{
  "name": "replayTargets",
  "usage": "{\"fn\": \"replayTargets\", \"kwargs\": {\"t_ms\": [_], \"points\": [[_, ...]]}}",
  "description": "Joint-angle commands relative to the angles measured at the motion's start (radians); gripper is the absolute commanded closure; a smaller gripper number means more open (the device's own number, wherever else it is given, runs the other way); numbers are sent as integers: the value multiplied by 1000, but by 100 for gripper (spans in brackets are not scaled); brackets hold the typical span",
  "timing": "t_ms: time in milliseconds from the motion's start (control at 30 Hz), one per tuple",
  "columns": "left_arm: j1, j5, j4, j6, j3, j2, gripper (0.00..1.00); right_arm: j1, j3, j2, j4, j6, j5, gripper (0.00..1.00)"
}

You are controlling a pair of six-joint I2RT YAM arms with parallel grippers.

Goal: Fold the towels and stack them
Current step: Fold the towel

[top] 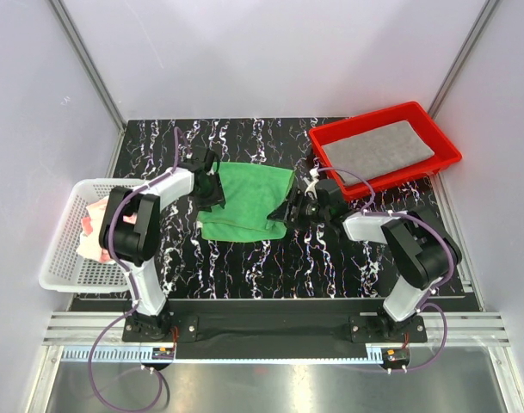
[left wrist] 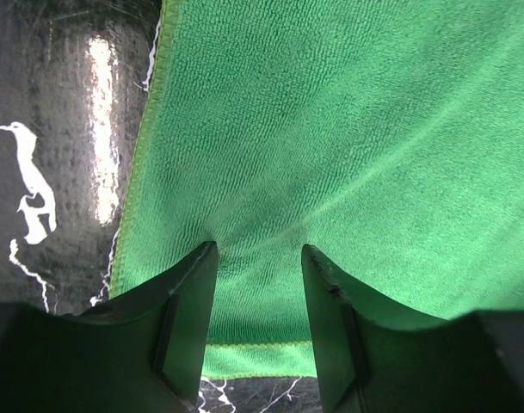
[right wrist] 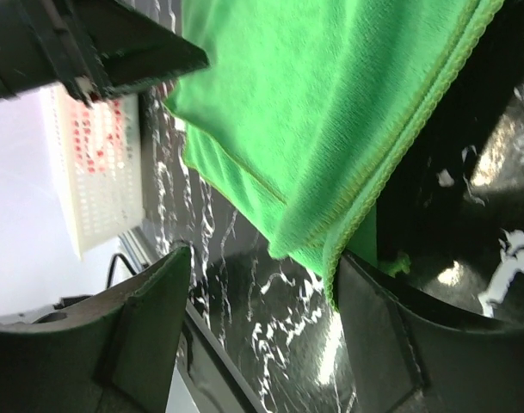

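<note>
Left claw and right claw, both with jaws apart, flank the green towel at mid-worktop.

Neither claw grips the cloth: the left one's fingers rest on it near its edge, and the right one's straddle a doubled corner. For a neat fold, pinch matching corners and lift evenly. The grey towel lies in the red tray; pink cloth sits in the white basket.

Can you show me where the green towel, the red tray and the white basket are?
green towel [top: 244,203]: top view, middle of the cloth.
red tray [top: 348,129]: top view, far rim.
white basket [top: 62,274]: top view, bare lattice floor near the front.
</note>
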Motion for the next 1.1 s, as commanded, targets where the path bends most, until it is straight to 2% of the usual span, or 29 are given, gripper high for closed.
{"fn": "replayTargets", "kwargs": {"t_ms": [0, 167, 333, 467, 600, 700, 800, 833, 933, 1067], "points": [[1, 0, 0, 10, 19, -73, 51, 6, 0, -64, -74, -69, -25, 26], [0, -1, -12, 18, 26, -67, 51, 7, 26, -28, -132, -156, -34, 26], [-6, 6, -10, 15, 19, -85, 51, 7, 148, 36, -271, -417, -23, 23], [-11, 32, 5, 22, 32, -83, 51, 7, 172, 59, -275, -574, -41, 21], [-28, 71, 17, 42, 55, -71, 51, 7, 218, 103, -361, -625, -58, 21], [-52, 156, 84, 77, 57, -74, 51, 7, 193, 107, -333, -616, -113, 20], [-71, 304, 187, 82, 57, -56, 50, 7, 186, 104, -325, -611, -132, 20], [-72, 400, 224, 67, 54, -47, 50, 7, 187, 102, -328, -612, -134, 20], [-94, 506, 331, 50, 88, 24, 50, 7, 182, 94, -318, -605, -146, 20], [-150, 578, 365, 52, 157, 152, 50, 7, 178, 105, -312, -592, -187, 19]]}}
